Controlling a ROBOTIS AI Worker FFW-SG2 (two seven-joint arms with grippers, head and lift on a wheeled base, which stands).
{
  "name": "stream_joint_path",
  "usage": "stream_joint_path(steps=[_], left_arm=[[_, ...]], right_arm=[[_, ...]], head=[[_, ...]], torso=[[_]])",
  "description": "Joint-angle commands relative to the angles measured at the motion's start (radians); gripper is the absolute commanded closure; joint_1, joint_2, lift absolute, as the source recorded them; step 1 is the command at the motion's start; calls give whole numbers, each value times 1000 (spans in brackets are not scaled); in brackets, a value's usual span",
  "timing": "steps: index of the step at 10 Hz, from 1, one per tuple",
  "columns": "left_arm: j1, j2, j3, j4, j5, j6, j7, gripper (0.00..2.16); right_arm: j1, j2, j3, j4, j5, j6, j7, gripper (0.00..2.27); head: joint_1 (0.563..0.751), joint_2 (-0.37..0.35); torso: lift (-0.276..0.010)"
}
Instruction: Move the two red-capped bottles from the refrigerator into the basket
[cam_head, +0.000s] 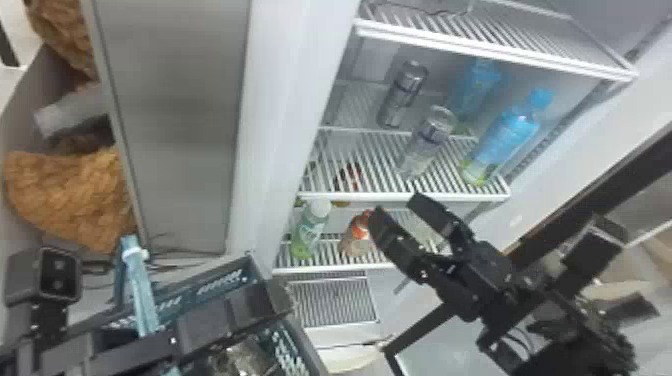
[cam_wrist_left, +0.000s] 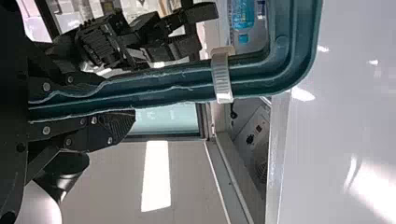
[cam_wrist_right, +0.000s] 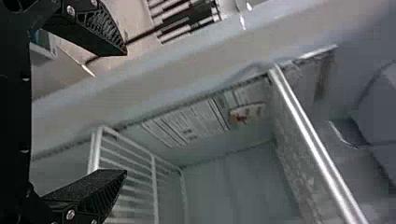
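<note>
1. Target: red-topped bottle (cam_head: 356, 242) on the refrigerator's lower shelf (cam_head: 330, 268), near its front edge, right of a white-capped bottle (cam_head: 310, 232) by the left corner. Red patch (cam_head: 348, 176) seen at the middle shelf (cam_head: 400, 195); can't tell if it's bottle 2.
2. Right gripper (cam_head: 397, 204): fingers apart, nothing between. 1 finger overlaps the red top in the head view; contact unclear.
3. Left gripper (cam_wrist_left: 117, 99): fingers closed on the basket (cam_head: 220, 281) handle.
4. Handling: likely firm plastic, weighty if full, slick if chilled. Grip the body, below the cap.
5. Slats may catch its base; headroom looks tight.
6. Room: bright patches on the pale panel (cam_wrist_left: 187, 177).
</note>
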Motion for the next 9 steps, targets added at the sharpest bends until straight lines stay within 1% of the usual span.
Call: stream_joint_path(steps=[1, 3, 6, 9], left_arm=[[5, 0, 1, 0, 0, 0, 0, 1205], [12, 2, 1, 0, 0, 0, 0, 1205], [7, 0, -3, 0, 0, 2, 0, 1205], [9, 5, 1, 0, -4, 2, 0, 1205]], right_arm=[[19, 13, -14, 74, -1, -179, -2, 113], [46, 25, -20, 141, 21, -314, -12, 93], [122, 59, -44, 182, 69, -414, -29, 93], [174, 77, -48, 190, 69, -485, -31, 96]], head=[[695, -350], [695, -350], [695, -350], [695, -350]], torso=[[0], [0], [0], [0]])
